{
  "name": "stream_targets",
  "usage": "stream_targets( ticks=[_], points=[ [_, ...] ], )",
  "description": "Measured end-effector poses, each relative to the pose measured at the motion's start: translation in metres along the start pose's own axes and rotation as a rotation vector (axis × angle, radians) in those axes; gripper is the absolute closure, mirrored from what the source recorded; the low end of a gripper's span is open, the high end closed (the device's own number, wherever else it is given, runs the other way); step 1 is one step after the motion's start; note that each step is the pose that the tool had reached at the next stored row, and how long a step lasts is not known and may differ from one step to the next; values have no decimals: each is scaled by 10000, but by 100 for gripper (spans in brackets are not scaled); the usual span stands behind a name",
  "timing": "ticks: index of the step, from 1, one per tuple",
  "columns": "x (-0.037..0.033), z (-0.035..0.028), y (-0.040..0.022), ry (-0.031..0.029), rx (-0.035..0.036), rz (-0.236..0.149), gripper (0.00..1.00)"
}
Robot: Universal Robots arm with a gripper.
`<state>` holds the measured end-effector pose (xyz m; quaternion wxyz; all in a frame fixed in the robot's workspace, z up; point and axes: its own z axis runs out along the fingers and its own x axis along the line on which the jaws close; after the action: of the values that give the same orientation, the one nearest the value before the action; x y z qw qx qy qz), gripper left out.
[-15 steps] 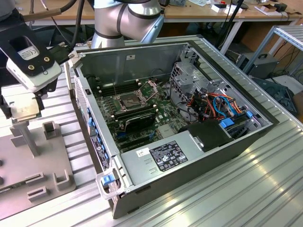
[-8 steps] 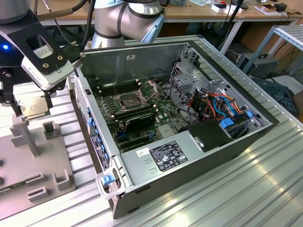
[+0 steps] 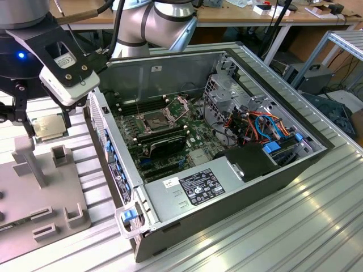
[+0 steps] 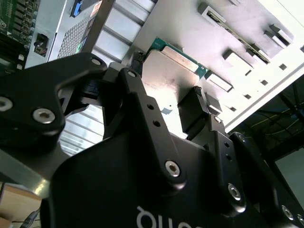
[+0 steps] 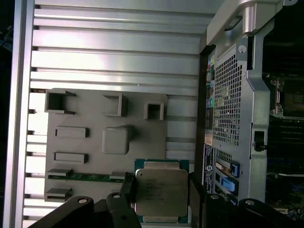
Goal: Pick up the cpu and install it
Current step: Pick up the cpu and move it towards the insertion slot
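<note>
The cpu [image 3: 48, 128], a square chip with a silver lid and green edge, hangs over the grey fixture plate [image 3: 22, 195] at the exterior view's left. My gripper [image 3: 45, 122] is shut on it, one black finger on each side. Both wrist views show the cpu [image 5: 160, 191] [image 4: 175, 66] clamped between the fingers [image 5: 127, 184] [image 4: 198, 92]. The cpu socket [image 3: 155, 119] sits on the motherboard inside the open computer case [image 3: 170, 73], its metal retention frame [image 3: 179, 103] swung up. The socket lies well to the exterior view's right of the gripper.
The case wall [image 3: 108, 141] stands between the gripper and the motherboard. A power supply [image 3: 195, 190], drive cage [image 3: 224, 85] and coloured cables [image 3: 261, 127] fill the case's right part. The fixture plate [image 5: 95, 114] carries raised holders and a memory stick [image 5: 90, 176]. Ribbed aluminium table [image 3: 283, 238] surrounds everything.
</note>
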<state>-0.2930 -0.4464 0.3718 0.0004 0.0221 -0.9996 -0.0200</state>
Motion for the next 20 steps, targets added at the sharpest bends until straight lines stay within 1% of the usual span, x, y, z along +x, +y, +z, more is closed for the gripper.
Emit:
stream_targets(
  ticks=[14,18,20],
  points=[
    [-4,0,0,0,0,-2,45],
    [-23,0,-1,0,0,-3,45],
    [-46,0,-2,0,0,-2,45]
  ],
)
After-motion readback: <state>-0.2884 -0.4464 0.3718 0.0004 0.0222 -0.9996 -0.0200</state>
